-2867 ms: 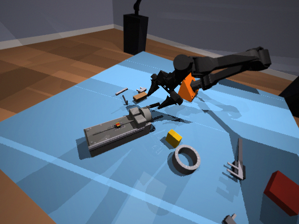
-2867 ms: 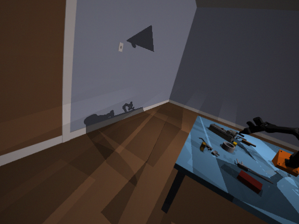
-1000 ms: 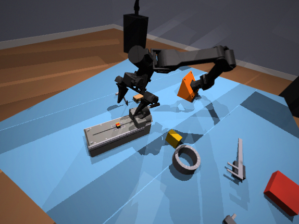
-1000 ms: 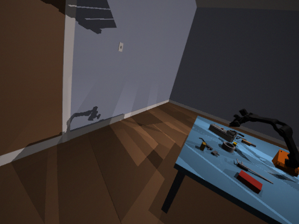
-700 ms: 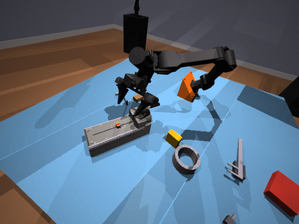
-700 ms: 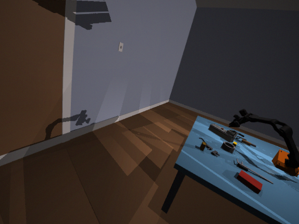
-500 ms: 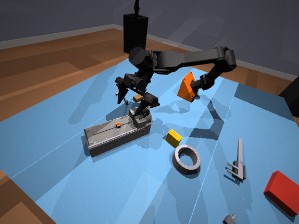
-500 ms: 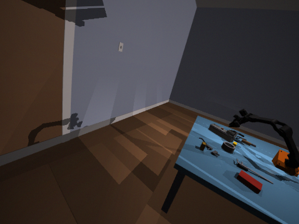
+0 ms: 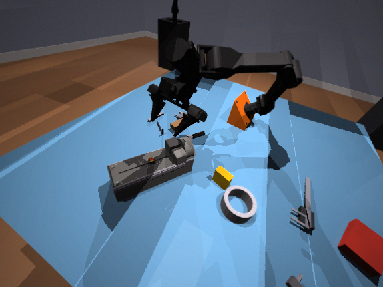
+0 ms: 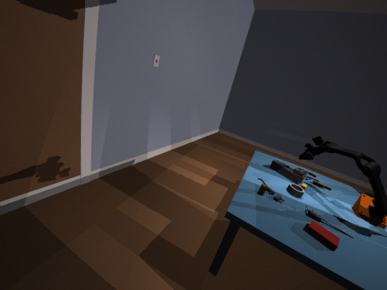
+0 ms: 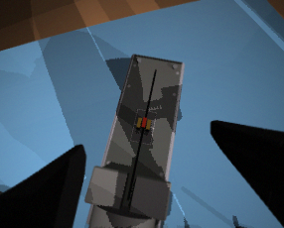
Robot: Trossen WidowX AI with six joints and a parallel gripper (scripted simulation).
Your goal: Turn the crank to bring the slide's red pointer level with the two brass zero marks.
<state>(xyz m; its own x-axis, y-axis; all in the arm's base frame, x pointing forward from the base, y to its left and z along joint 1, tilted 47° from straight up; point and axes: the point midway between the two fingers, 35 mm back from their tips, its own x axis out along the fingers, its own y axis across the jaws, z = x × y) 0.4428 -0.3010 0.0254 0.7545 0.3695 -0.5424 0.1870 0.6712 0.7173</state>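
Top view, upper centre: the arm (image 9: 247, 61) (image 10: 350, 153) outstretched, its gripper (image 9: 163, 127) (image 10: 303, 156) (image 11: 149, 138) angled downward, jaws wide and empty.

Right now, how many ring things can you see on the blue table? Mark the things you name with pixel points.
1. The grey ring (image 9: 227, 210) (image 10: 295, 192) lies on the blue table (image 9: 160, 233) (image 10: 266, 212), beside the yellow block (image 9: 222, 177) (image 10: 304, 185). Another could be hidden behind something.

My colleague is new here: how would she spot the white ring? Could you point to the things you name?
Find the blue tabletop (image 9: 160, 227) (image 10: 270, 212). On it, beside the small yellow block (image 9: 222, 177) (image 10: 304, 185), sits the white ring (image 9: 226, 209) (image 10: 296, 193), short and thick-walled. It is the only round, open-centred piece among the blocks and tools.
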